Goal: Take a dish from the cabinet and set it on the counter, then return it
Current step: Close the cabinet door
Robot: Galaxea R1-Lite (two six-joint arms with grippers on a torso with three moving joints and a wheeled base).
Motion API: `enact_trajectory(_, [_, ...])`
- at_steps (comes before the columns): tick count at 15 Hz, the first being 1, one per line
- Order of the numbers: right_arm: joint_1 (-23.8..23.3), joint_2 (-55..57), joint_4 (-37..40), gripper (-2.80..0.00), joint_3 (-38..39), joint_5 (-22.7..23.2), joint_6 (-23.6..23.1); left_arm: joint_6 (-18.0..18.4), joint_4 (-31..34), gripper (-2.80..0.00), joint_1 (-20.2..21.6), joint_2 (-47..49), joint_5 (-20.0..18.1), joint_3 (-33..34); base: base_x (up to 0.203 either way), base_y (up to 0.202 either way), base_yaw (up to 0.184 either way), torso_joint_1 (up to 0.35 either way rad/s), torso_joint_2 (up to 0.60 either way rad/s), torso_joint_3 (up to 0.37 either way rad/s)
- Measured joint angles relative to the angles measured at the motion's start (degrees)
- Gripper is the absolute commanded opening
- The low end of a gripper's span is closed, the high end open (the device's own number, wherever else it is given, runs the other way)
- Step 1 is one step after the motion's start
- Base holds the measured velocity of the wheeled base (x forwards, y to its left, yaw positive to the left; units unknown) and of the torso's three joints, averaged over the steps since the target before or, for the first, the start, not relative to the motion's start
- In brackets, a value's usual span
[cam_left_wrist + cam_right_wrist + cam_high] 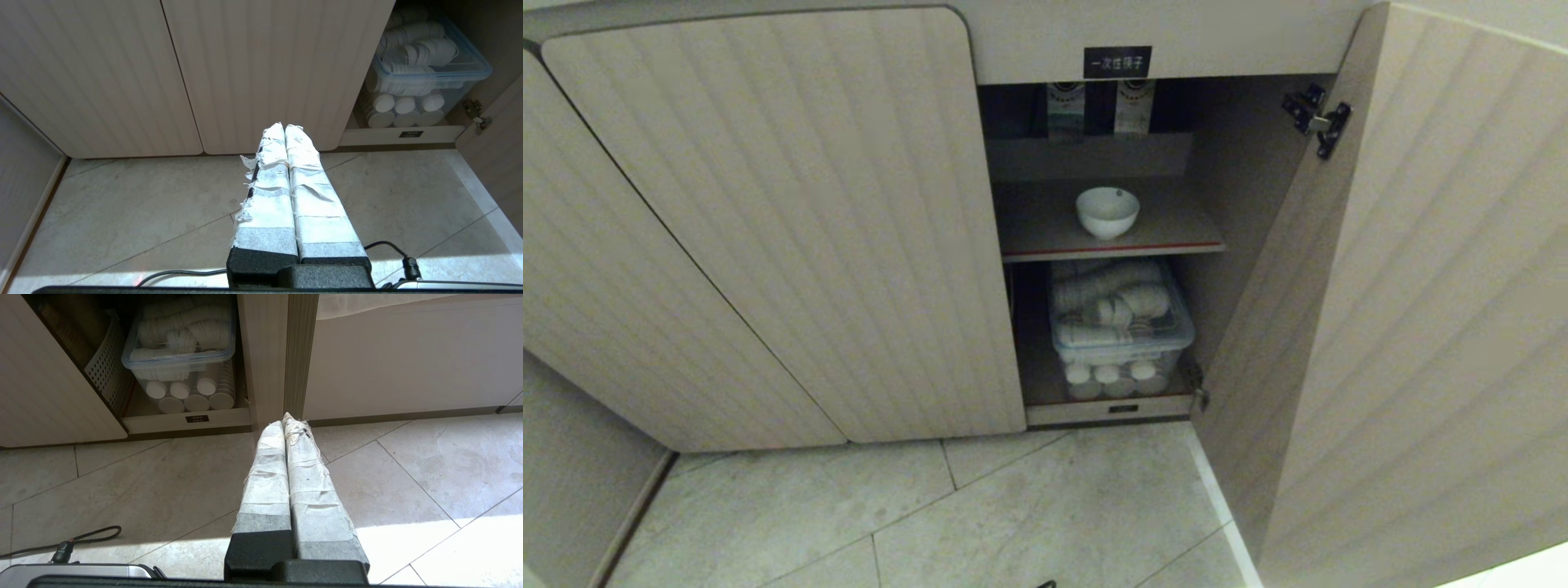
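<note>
A small white bowl, the dish (1107,211), sits upright on the cabinet's (784,220) inner shelf (1176,233), whose front edge is red. The right-hand door (1429,327) stands swung open; the left doors are closed. Neither arm shows in the head view. My left gripper (284,126) hangs low over the floor before the closed doors, its tape-wrapped fingers pressed together and holding nothing. In the right wrist view my right gripper (286,419) is likewise shut and holds nothing, pointing at the edge of the open door (300,355). The counter is out of view.
Under the shelf stands a clear plastic bin (1123,322) of stacked white cups, also seen as the bin (429,69) and the bin (184,347). A perforated basket (107,369) stands beside it. The floor is of pale tiles (1013,514). A black cable (81,535) lies near the base.
</note>
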Motion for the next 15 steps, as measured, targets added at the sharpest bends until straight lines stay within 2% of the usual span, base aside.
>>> enact_trajectory(11, [0.0, 0.0, 0.2, -2.80, -0.7, -0.2, -0.3, 0.0, 0.0, -2.80, 0.0, 0.0, 0.0, 0.0, 0.000, 0.000, 0.000, 0.000, 0.00, 0.000])
enact_trajectory(15, [0.0, 0.1, 3.1, -2.80, -6.3, -1.3, -0.2, 0.0, 0.0, -2.80, 0.0, 0.0, 0.0, 0.0, 0.000, 0.000, 0.000, 0.000, 0.00, 0.000])
